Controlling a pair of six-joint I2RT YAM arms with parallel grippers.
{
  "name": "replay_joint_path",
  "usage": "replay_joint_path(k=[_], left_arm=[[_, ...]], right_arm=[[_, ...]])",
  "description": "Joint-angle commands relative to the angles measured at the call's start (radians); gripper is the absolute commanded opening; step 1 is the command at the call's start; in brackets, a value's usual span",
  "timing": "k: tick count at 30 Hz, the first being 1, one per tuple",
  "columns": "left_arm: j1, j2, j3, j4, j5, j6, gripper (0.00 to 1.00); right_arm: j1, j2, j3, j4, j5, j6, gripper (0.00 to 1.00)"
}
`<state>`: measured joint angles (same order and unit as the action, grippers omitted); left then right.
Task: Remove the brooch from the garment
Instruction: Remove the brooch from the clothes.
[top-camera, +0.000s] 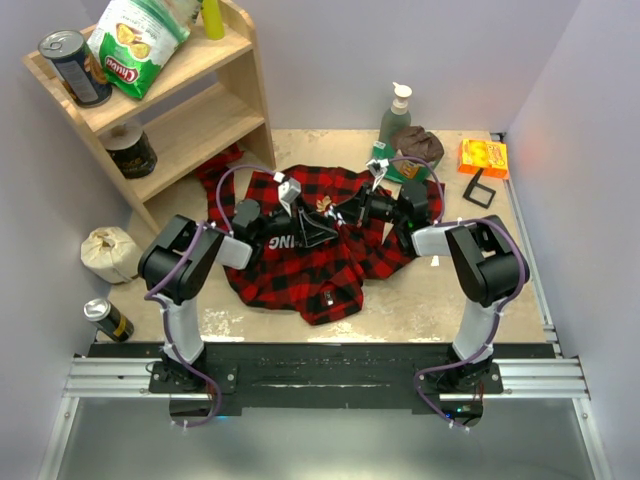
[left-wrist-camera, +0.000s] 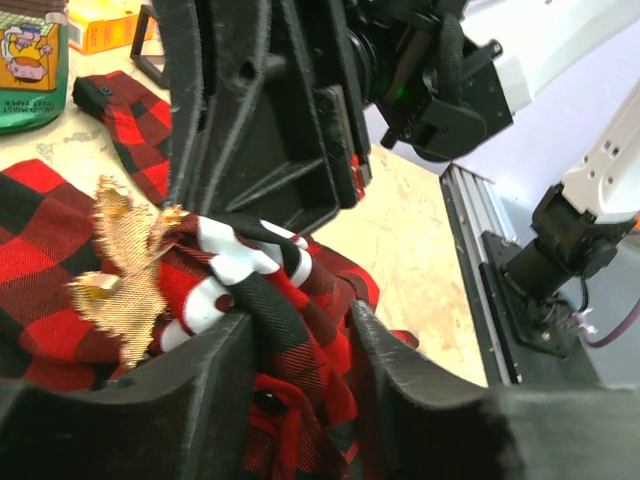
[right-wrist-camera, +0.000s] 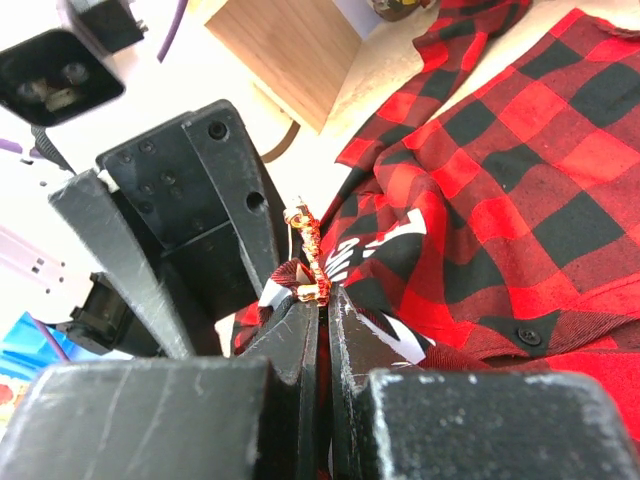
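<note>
The right gripper (right-wrist-camera: 322, 300) has its jaws drawn to a bare slit. It pinches the garment's fold right beside the brooch (right-wrist-camera: 308, 250), which stands up edge-on by the tips. Just beside it, the left gripper (left-wrist-camera: 300, 335) is open around a raised fold of the garment (right-wrist-camera: 520, 170) at the black lettered patch (the brooch sits on that same fold). All this is about the middle of the table (top-camera: 430, 290), slightly nearer the far edge. The risk, as I judge it, is that the hold on the brooch is thin, so a pull could slip off it. If the brooch is fastened through the cloth, a pull could instead drag the fold out of the right jaws or bend the brooch.
</note>
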<state>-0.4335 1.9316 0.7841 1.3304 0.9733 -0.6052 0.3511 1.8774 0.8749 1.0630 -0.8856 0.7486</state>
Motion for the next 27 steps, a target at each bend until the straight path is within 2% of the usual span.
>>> replay_joint_path(k=[1,4,5,6,8,9,17,21,25,27], left_arm=[[-0.034,-0.026,-0.042,0.029,0.059,0.08,0.52],[-0.034,-0.031,-0.052,0.05,0.071,0.079,0.61],[-0.036,-0.031,-0.054,0.059,0.074,0.081,0.68],[-0.036,-0.034,-0.057,0.065,0.076,0.081,0.8],[-0.036,-0.046,-0.068,0.079,0.079,0.096,0.9],[-0.036,-0.052,-0.071,0.078,0.08,0.102,0.99],[-0.033,-0.1,-0.069,0.015,0.113,0.162,0.99],[-0.027,-0.147,-0.049,-0.124,0.085,0.248,1.0],[-0.024,-0.206,-0.022,-0.339,0.062,0.407,0.99],[-0.021,-0.221,-0.019,-0.376,0.051,0.439,0.99]], right_arm=[[0.009,-0.031,0.009,0.114,-0.001,0.015,0.0],[0.008,-0.044,0.009,0.104,-0.001,0.005,0.0],[0.006,-0.05,0.009,0.103,-0.001,0.002,0.0],[0.006,-0.055,0.009,0.101,-0.001,-0.003,0.0],[0.006,-0.063,0.009,0.098,-0.003,-0.009,0.0],[0.006,-0.064,0.009,0.094,-0.003,-0.014,0.0],[0.003,-0.073,0.015,0.075,-0.006,-0.029,0.0],[0.0,-0.084,0.016,0.065,-0.009,-0.044,0.0],[-0.004,-0.087,0.018,0.052,-0.01,-0.055,0.0],[-0.006,-0.092,0.019,0.037,-0.01,-0.069,0.0]])
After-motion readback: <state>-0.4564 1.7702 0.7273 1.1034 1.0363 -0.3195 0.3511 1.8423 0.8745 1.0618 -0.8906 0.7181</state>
